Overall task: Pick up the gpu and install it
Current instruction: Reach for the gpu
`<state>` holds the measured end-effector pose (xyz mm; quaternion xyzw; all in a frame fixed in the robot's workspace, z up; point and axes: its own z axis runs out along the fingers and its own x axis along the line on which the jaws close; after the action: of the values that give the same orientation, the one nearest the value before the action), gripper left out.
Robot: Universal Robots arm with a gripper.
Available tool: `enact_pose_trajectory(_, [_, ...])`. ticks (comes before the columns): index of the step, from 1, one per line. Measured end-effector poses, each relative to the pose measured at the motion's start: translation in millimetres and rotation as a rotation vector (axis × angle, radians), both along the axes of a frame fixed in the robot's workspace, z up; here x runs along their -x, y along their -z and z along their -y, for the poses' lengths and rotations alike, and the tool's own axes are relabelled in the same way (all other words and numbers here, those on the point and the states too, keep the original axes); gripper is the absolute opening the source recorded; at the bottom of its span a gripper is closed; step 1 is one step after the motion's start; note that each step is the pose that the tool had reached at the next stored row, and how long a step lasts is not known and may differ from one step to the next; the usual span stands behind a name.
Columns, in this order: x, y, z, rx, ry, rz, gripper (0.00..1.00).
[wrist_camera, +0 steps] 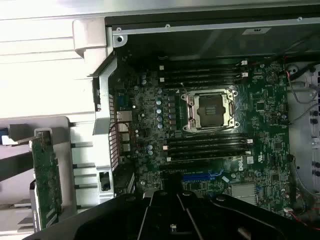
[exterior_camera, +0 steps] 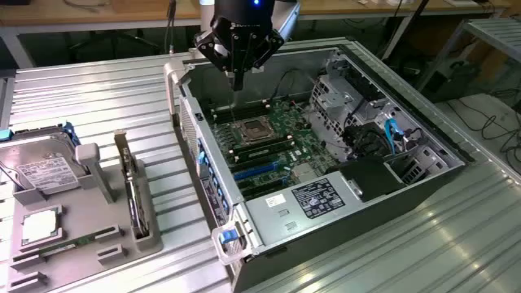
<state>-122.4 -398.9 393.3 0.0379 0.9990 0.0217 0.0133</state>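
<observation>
While the pincer [exterior_camera: 238, 82] hovers (closed), the gpu [exterior_camera: 130, 180] stands well apart.

One gripper [exterior_camera: 237, 85] is hanging above one open computer case [exterior_camera: 342, 244], which is lying on one ribbed metal surface [exterior_camera: 97, 97]. The case is showing one motherboard [exterior_camera: 303, 146], one processor socket [exterior_camera: 252, 129] and two blue expansion slots [exterior_camera: 256, 168]. Beside the case, one grey holder [exterior_camera: 150, 238] is carrying four parts: one gpu [exterior_camera: 130, 183], one hard drive [exterior_camera: 45, 171], one memory stick [exterior_camera: 69, 246] and one square silver chip [exterior_camera: 39, 226].
</observation>
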Motion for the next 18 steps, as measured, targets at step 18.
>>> enact_pose_trajectory(18, [13.8, 0.2, 0.3, 0.0, 0.0, -0.0001, 0.11])
